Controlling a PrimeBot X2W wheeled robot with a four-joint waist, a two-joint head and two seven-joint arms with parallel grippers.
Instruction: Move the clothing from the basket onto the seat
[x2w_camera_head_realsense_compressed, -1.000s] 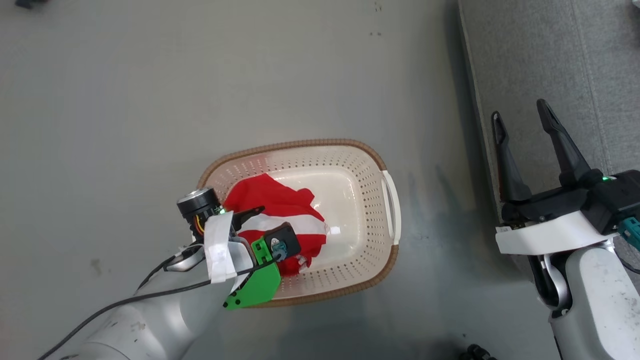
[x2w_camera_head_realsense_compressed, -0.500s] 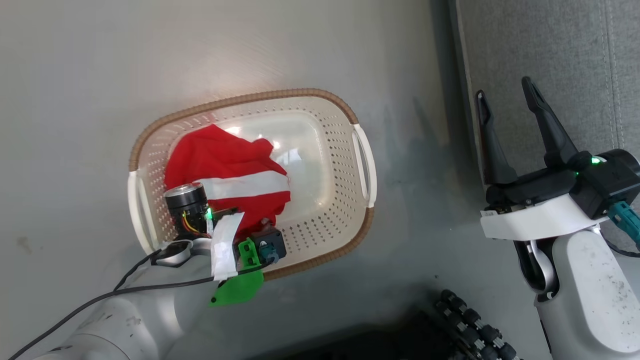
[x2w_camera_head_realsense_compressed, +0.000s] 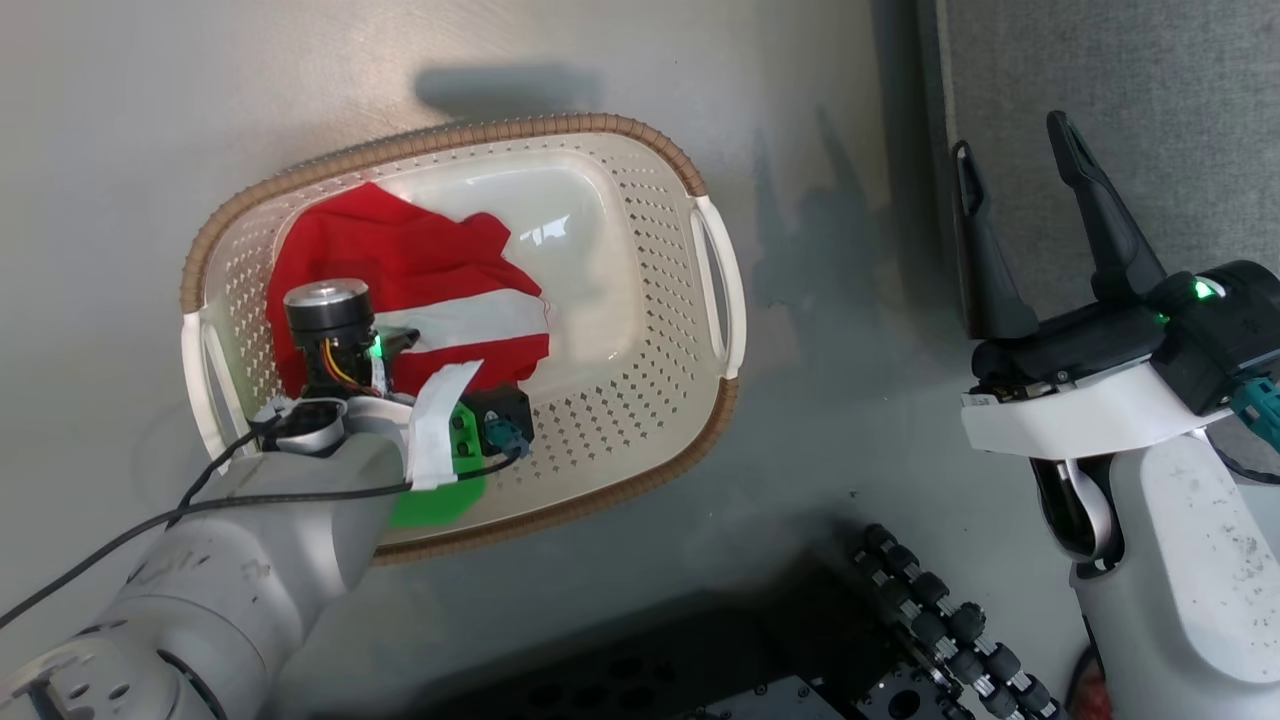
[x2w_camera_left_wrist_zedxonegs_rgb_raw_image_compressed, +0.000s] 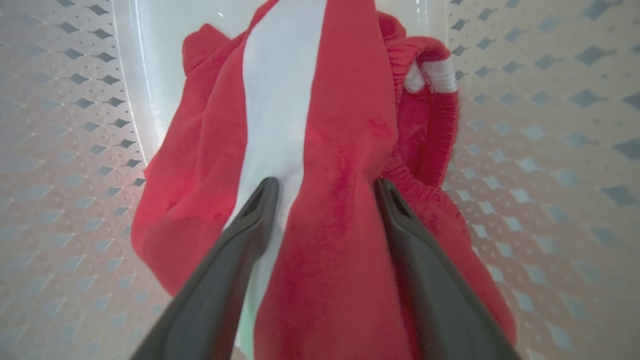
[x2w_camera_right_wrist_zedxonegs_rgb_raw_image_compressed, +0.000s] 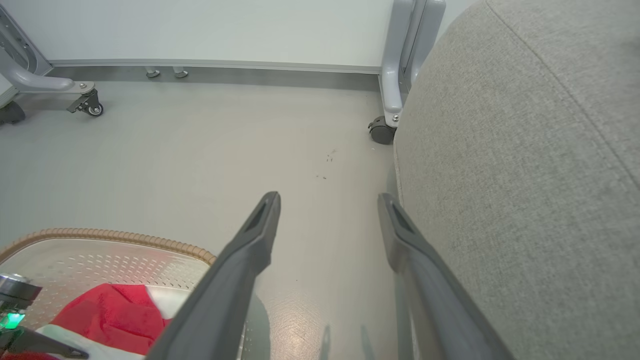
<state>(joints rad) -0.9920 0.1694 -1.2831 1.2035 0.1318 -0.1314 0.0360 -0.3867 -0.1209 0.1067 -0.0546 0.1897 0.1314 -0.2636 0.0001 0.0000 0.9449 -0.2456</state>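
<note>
The clothing (x2w_camera_head_realsense_compressed: 400, 250) is lying in the basket (x2w_camera_head_realsense_compressed: 620, 150), centre-left; the left gripper (x2w_camera_left_wrist_zedxonegs_rgb_raw_image_compressed: 326, 184) is straddling it, released. The right gripper (x2w_camera_head_realsense_compressed: 1010, 135) is hovering released beside the seat (x2w_camera_head_realsense_compressed: 1150, 80) edge, across bare floor (x2w_camera_head_realsense_compressed: 830, 300).

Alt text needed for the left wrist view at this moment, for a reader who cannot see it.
The left gripper points its two long dark fingers, spread open, down onto soft bright red clothing with a broad white stripe, and a raised fold of the fabric lies between them. The clothing lies crumpled inside the cream-white perforated plastic basket.
</note>
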